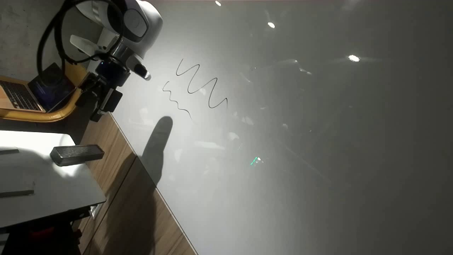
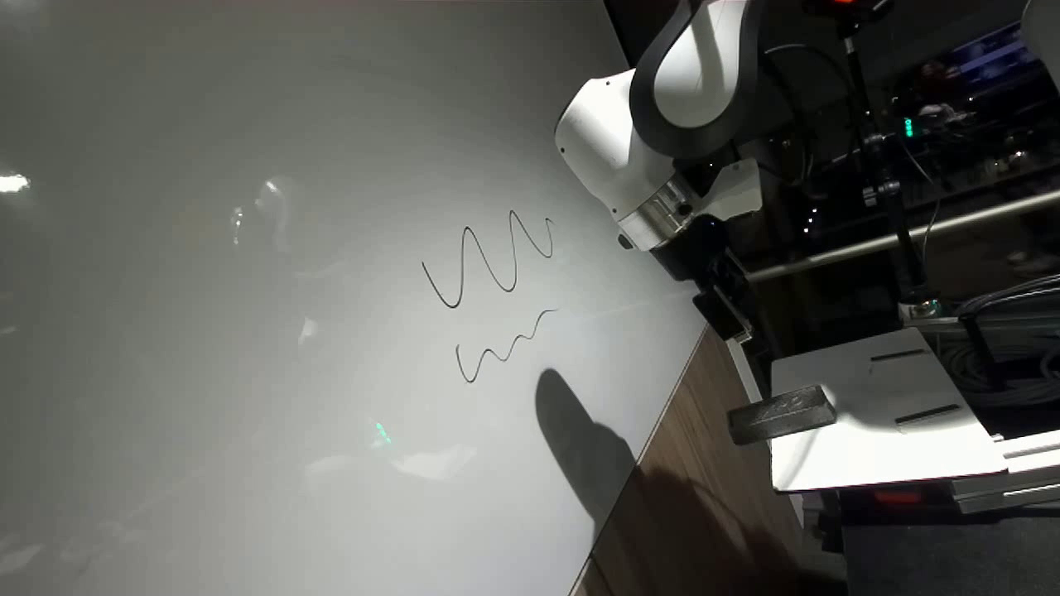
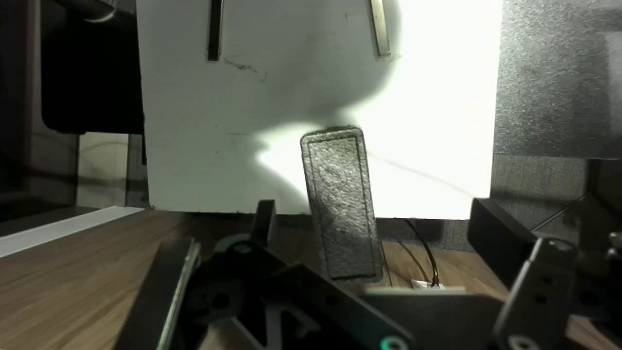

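Note:
My gripper (image 3: 371, 209) is open and empty. Its fingers stand apart in the wrist view, with a grey, rough-faced block like an eraser (image 3: 341, 194) showing between and beyond them; no contact is seen. In both exterior views the gripper (image 1: 95, 104) (image 2: 727, 314) hangs above the block (image 1: 78, 154) (image 2: 782, 414). The block lies on a white platform (image 3: 189, 146), one end jutting past its edge. The platform also shows in both exterior views (image 1: 67, 187) (image 2: 894, 463). A glossy white board (image 1: 300, 198) (image 2: 248, 513) bears two wavy black lines (image 1: 189, 92) (image 2: 453, 306).
Two dark strips (image 3: 215, 29) (image 3: 380, 29) are fixed on the platform. A wooden surface (image 1: 134, 219) borders the board. A laptop (image 1: 19, 95) rests on a yellow chair (image 1: 63, 113). A thin black cable (image 3: 430, 257) runs below the platform edge. The arm's shadow falls on the board.

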